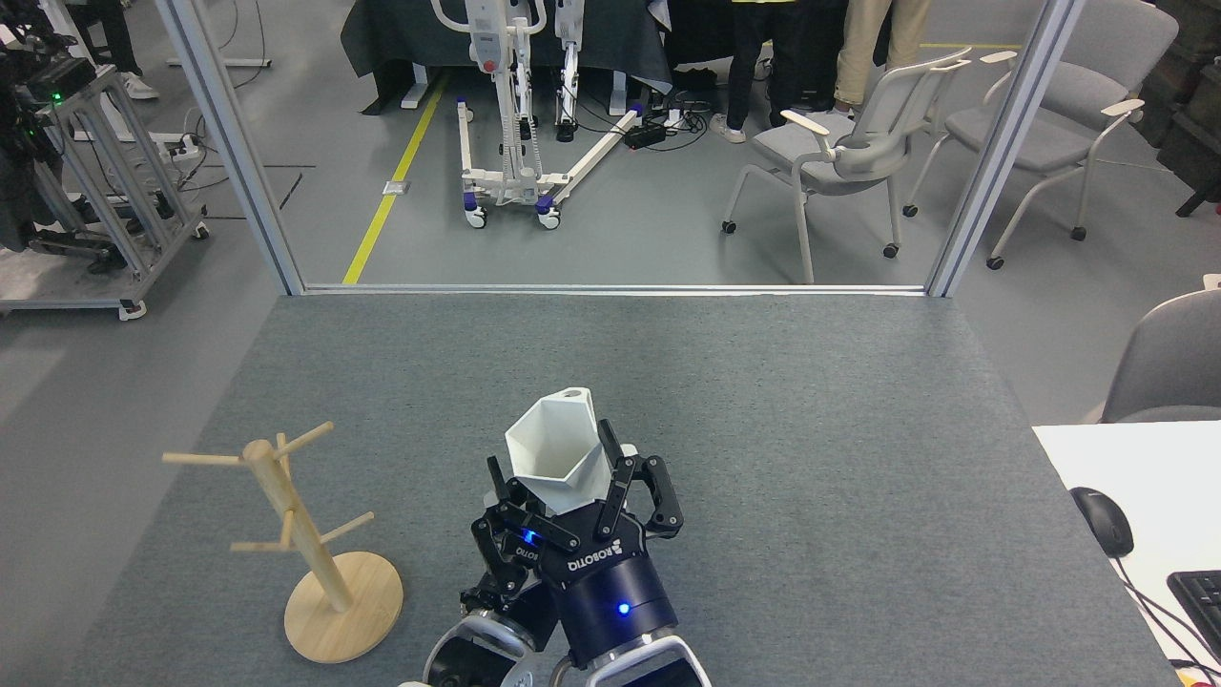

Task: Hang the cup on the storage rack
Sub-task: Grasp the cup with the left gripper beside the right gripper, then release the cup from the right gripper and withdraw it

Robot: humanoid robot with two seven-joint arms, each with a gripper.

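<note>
The white faceted cup (551, 444) hangs above the middle of the grey table (811, 458), tilted with its open hexagonal mouth towards me and its handle on the far side. My right gripper (570, 494) is shut on the cup's lower body, with one finger (611, 477) on its right side. My left gripper (506, 510) sits tight against the cup's lower left and is partly hidden by the right one, so its jaws are unclear. The wooden storage rack (291, 520) stands to the left on its round base, all pegs bare.
A white desk (1116, 458) with a mouse (1102, 520) and a keyboard (1197, 596) borders the table's right side. Beyond the far edge are metal frame posts (234, 143), chairs (839, 153), a wheeled stand (506, 181) and people's legs.
</note>
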